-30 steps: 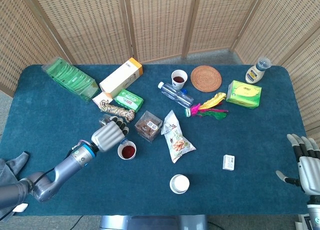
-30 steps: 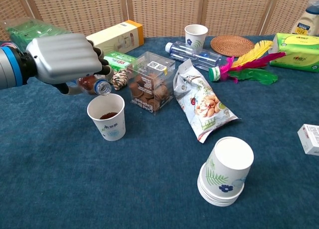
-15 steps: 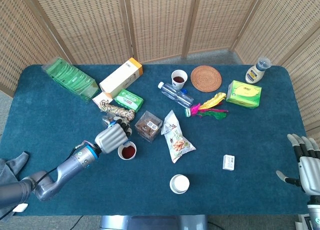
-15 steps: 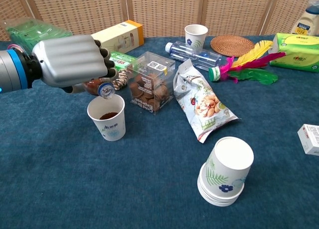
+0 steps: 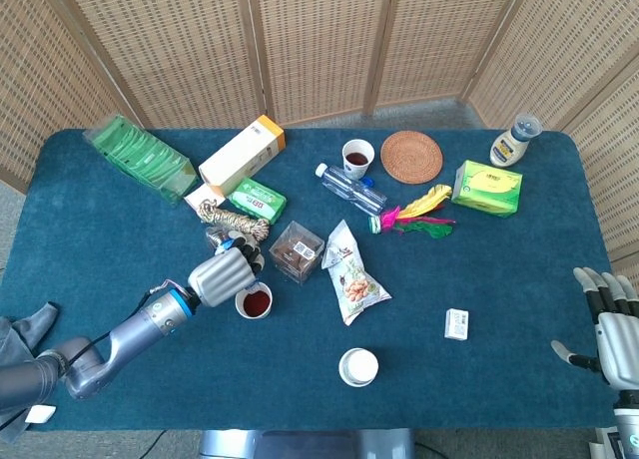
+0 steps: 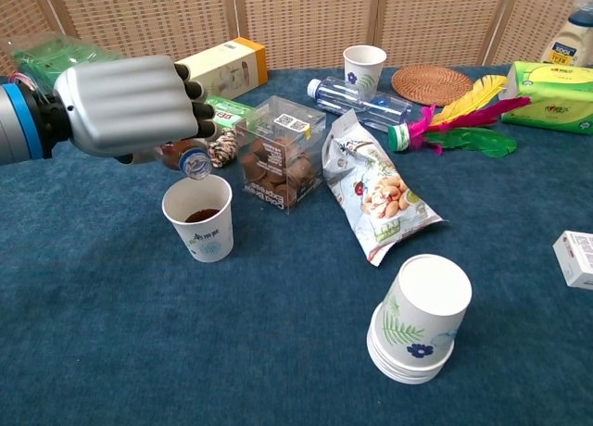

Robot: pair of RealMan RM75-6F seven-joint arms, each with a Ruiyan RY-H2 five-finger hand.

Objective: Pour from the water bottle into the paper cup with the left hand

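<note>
My left hand (image 6: 125, 106) (image 5: 222, 275) grips a small bottle of dark liquid (image 6: 185, 156), mostly hidden behind its fingers. The bottle lies tipped, its blue-ringed mouth just above the rim of a paper cup (image 6: 197, 217) (image 5: 254, 301). That cup stands upright on the blue cloth and holds dark liquid. My right hand (image 5: 607, 324) hangs open over the table's right edge, holding nothing; the chest view does not show it.
A clear box of brown snacks (image 6: 281, 153), a snack bag (image 6: 377, 190) and a rope bundle (image 6: 221, 147) lie close to the cup. A stack of upturned paper cups (image 6: 414, 317) stands near the front. A second cup (image 6: 364, 68), a clear bottle (image 6: 357, 99) and boxes sit further back.
The left hand shifted slightly toward the cup and tipped the bottle's mouth closer over its rim. The right hand stayed still.
</note>
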